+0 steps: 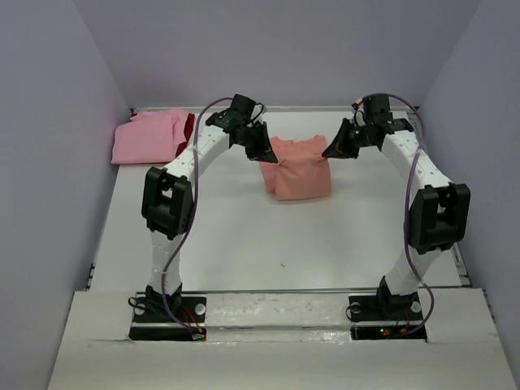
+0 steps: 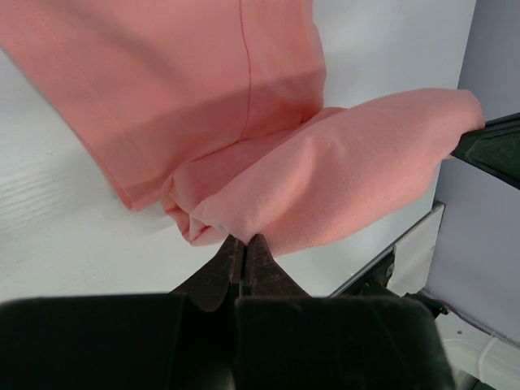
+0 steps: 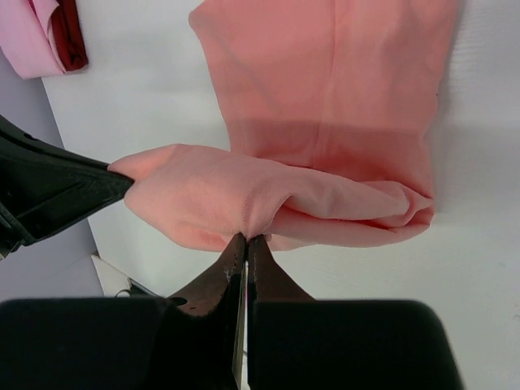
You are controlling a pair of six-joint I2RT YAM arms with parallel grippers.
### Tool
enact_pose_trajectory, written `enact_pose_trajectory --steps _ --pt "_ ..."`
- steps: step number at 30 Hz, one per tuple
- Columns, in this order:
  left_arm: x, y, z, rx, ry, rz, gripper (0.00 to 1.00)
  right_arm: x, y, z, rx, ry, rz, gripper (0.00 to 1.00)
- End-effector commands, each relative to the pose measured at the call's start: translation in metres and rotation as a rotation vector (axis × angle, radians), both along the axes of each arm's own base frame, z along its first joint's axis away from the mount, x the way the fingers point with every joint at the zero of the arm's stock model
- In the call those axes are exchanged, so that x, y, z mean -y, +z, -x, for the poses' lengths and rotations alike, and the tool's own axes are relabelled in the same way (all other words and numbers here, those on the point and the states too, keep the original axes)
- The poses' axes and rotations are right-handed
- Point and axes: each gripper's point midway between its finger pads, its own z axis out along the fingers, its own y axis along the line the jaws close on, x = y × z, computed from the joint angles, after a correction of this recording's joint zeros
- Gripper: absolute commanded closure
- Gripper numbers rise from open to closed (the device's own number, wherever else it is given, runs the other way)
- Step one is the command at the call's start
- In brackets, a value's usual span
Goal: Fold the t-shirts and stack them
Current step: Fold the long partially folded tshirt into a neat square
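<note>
A salmon-orange t-shirt [image 1: 296, 169] hangs between both arms at the far middle of the table, its lower part draped onto the surface. My left gripper [image 1: 265, 151] is shut on the t-shirt's left upper edge, the cloth [image 2: 325, 179] bunching at the closed tips [image 2: 245, 240]. My right gripper [image 1: 331, 149] is shut on the right upper edge, where the fabric [image 3: 244, 195] puckers at the tips [image 3: 247, 237]. A lighter pink t-shirt [image 1: 146, 136] lies at the far left corner with a dark red one [image 1: 188, 130] showing along its right side.
The white table [image 1: 268, 244] is walled by lavender panels on the left, back and right. In the right wrist view the pink [image 3: 28, 36] and dark red [image 3: 69, 36] shirts show at the upper left. Both arm bases sit at the near edge.
</note>
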Motion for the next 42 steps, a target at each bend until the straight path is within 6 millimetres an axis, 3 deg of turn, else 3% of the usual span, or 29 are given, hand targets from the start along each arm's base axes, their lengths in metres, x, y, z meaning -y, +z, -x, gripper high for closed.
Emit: enact_pose_trajectory --steps 1,5,14,25,32,42 --pt "-0.006 0.021 -0.015 0.053 -0.008 0.012 1.00 0.002 0.025 -0.031 0.127 -0.003 0.008 1.00" --pt "-0.011 0.027 -0.029 0.071 0.003 0.015 1.00 0.001 0.028 -0.044 0.146 -0.001 0.011 1.00" --pt "-0.019 0.016 -0.059 0.065 0.037 0.026 1.00 0.000 0.024 -0.071 0.161 -0.006 0.020 1.00" --pt "-0.012 0.008 -0.095 0.077 0.076 0.087 1.00 0.000 0.016 -0.091 0.173 -0.020 0.033 1.00" --pt "-0.003 0.006 -0.119 0.115 0.070 0.164 0.98 0.003 0.002 -0.104 0.180 -0.036 0.053 1.00" --pt "-0.013 -0.016 -0.153 0.137 0.115 0.244 0.96 0.008 -0.026 -0.133 0.226 -0.074 0.087 1.00"
